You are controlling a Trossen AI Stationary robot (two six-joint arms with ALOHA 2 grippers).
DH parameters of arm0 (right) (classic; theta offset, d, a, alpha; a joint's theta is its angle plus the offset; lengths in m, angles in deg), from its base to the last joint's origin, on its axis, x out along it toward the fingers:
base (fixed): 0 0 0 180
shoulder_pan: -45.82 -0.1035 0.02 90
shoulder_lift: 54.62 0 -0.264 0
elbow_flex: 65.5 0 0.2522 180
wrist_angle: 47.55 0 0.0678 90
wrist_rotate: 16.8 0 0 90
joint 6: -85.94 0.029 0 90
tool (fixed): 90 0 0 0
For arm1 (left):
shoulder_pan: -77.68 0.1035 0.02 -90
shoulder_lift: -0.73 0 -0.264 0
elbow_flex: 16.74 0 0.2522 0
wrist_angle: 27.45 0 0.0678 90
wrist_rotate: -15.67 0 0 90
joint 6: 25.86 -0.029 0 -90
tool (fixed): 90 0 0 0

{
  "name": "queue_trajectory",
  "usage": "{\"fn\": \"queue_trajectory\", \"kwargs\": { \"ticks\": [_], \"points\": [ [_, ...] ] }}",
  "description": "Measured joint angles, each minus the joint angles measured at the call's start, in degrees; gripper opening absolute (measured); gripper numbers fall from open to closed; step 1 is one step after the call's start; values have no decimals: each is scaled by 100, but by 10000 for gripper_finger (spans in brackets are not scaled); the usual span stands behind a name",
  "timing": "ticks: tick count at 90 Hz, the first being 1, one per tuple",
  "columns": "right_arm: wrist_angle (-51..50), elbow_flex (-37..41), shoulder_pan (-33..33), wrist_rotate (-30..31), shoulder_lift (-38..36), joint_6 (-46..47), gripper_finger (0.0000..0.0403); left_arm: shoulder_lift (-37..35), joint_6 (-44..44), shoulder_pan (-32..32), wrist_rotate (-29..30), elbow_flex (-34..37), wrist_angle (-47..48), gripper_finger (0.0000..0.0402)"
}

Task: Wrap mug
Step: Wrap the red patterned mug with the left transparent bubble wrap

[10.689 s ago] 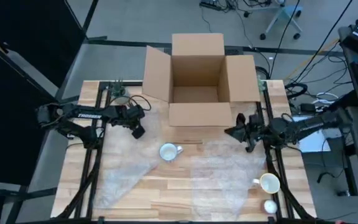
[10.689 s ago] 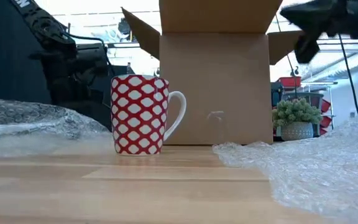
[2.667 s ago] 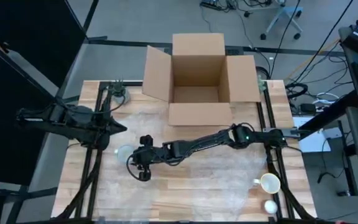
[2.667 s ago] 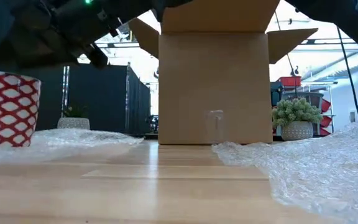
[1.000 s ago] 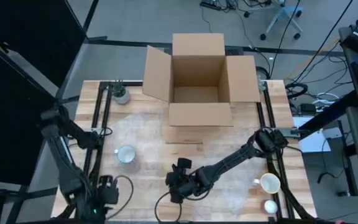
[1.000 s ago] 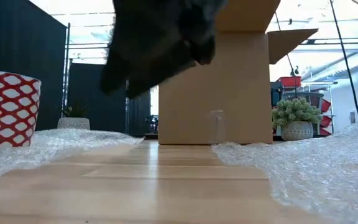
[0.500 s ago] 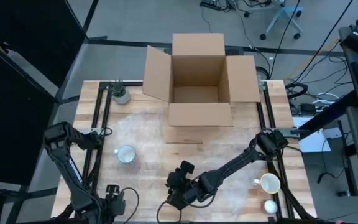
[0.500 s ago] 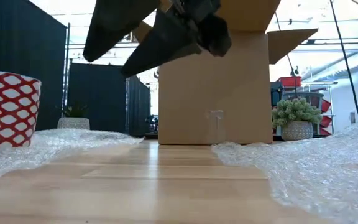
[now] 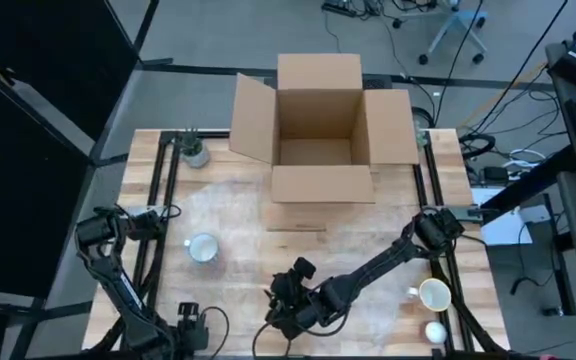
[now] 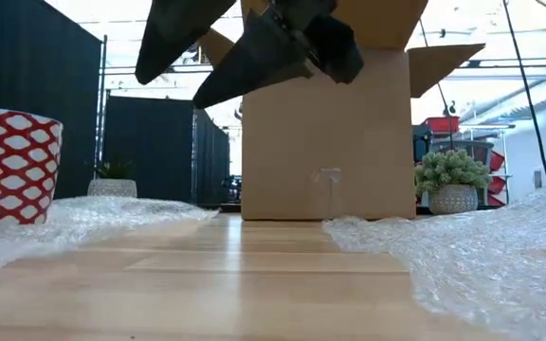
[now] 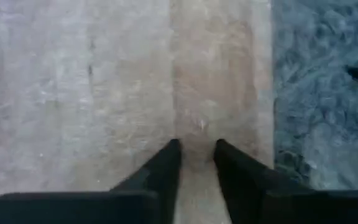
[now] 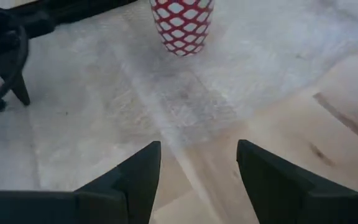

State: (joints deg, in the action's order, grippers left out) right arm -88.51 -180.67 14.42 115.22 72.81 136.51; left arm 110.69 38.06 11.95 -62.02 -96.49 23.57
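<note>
The red-and-white lattice mug [image 9: 202, 247] stands upright on the left bubble wrap sheet [image 9: 173, 285], left of the table's middle, its handle toward the left edge; it looks like glazed ceramic, so likely rigid, fairly heavy, slick and chippable, best taken by the rim or handle. The wrap is thin, clear and crinkly, probably light and limp, easiest pinched at a loose edge or corner. The right gripper [image 9: 286, 305] hangs above the bare wood near the front, fingers spread wide, the mug ahead of it. The left gripper [image 11: 196, 152] sits low at the front-left corner over the wrap, fingers narrowly apart, holding nothing. Behind stands an open cardboard box [image 9: 314, 125]; a second bubble wrap sheet [image 10: 482, 251] lies right.
</note>
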Motion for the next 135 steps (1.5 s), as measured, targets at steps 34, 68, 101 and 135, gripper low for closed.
{"fn": "queue_trajectory", "kwargs": {
  "ticks": [34,68,101,135],
  "points": [
    [-35,-58,-179,-31,-30,-416,196,-836,156,41,247,-1281,2313,0],
    [-39,-440,-24,-28,-41,-1619,196,-1825,444,421,1751,-1529,4514,0],
    [-43,-1104,171,-29,-42,-3151,196,-2046,1139,996,2785,-1118,5278,0],
    [73,-1322,910,-1347,-46,-4230,196,-2044,2845,1285,2833,448,5063,0]
  ]
}}
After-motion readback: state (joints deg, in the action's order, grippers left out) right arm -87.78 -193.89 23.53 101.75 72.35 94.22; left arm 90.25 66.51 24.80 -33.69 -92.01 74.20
